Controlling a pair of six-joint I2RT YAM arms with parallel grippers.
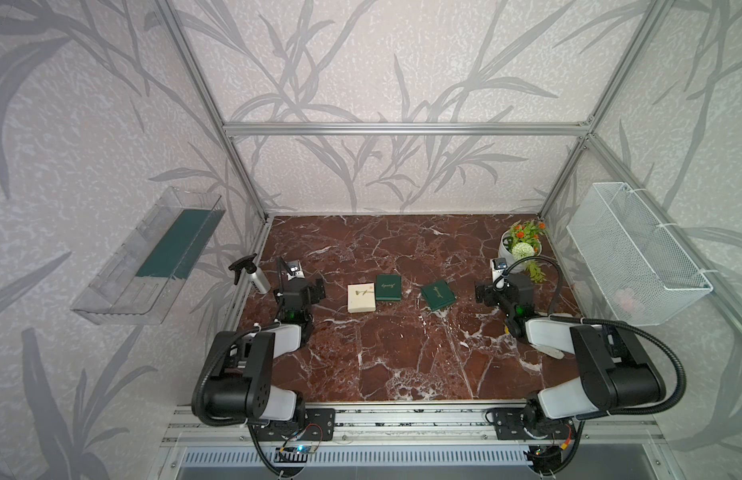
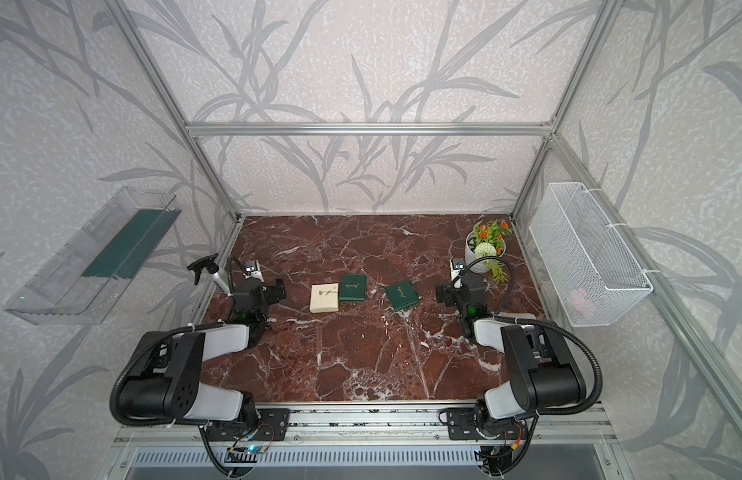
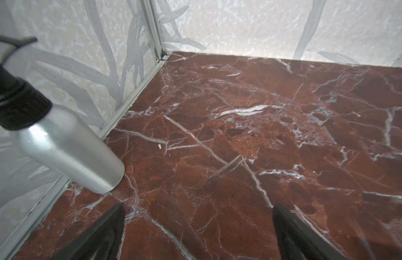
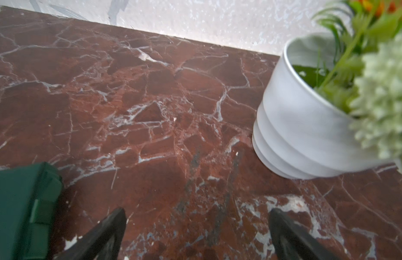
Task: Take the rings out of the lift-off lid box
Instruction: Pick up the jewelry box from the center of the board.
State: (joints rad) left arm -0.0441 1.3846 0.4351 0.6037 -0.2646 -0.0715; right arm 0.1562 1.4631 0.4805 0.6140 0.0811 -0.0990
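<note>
Three little square boxes sit around the middle of the red marble bench, all with their lids shut. A cream box is on the left. A green box is snug against its right side, slightly farther back. A second green box lies a bit apart to the right, turned at an angle.

Honestly no idea where the rings are. They don't show in any view, and I can't tell which box has them.

The left gripper hangs low over the bench at the left, jaws wide apart and holding nothing, pointed toward the far left corner. A silver spray bottle stands just beside it against the left wall.

The right gripper is over on the right, jaws spread wide and holding nothing either. The second green box is just to its left, and a white flower pot stands just beyond it near the far right corner.

On the walls there's a clear tray on the left and a white wire basket on the right.
</note>
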